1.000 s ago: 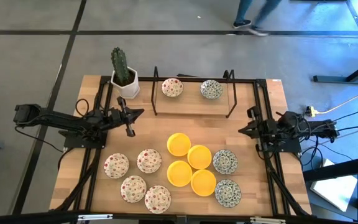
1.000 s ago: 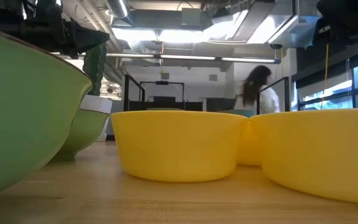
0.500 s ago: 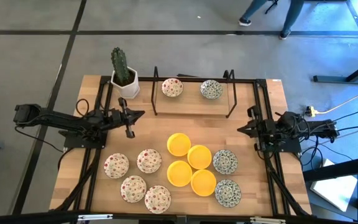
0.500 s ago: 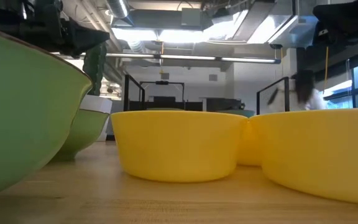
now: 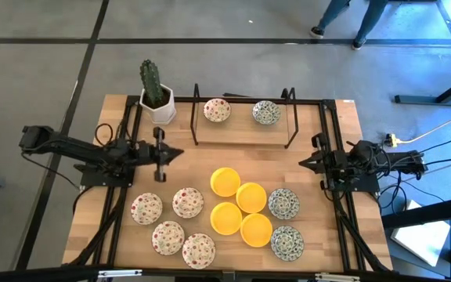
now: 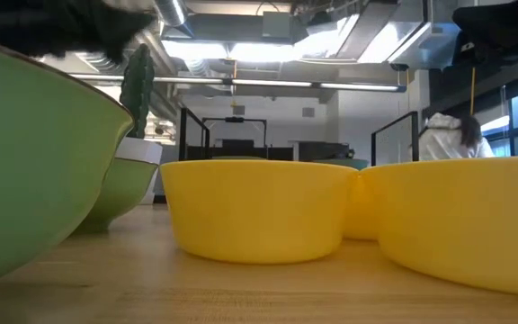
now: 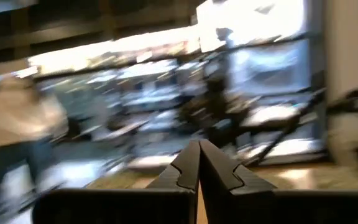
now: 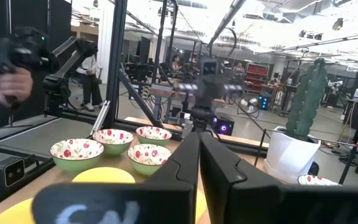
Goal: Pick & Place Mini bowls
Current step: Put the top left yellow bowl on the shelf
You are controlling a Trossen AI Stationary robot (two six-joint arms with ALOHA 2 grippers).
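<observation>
The mini bowls sit on the wooden table in the high view: several yellow bowls (image 5: 239,210) in the middle, several red-speckled bowls (image 5: 172,223) to their left, two green-grey patterned bowls (image 5: 284,204) to their right. One red-speckled bowl (image 5: 217,110) and one green-grey bowl (image 5: 266,113) rest on the black rack at the far edge. My left gripper (image 5: 180,153) hovers above the table's left part, shut (image 7: 199,163), touching nothing. My right gripper (image 5: 302,163) waits at the right side, shut (image 8: 199,149).
A white pot with a green cactus (image 5: 156,98) stands at the far left corner beside the black wire rack (image 5: 243,141). Black rails run along both table sides. In the low view, yellow bowls (image 6: 259,211) fill the foreground. A person (image 5: 343,16) walks beyond the far edge.
My left gripper has twisted a little about its own axis, pointing roughly level toward the table's right as before, still shut, and its wrist view is blurred. The bowls have stayed where they were. The person beyond the far edge has walked to the right.
</observation>
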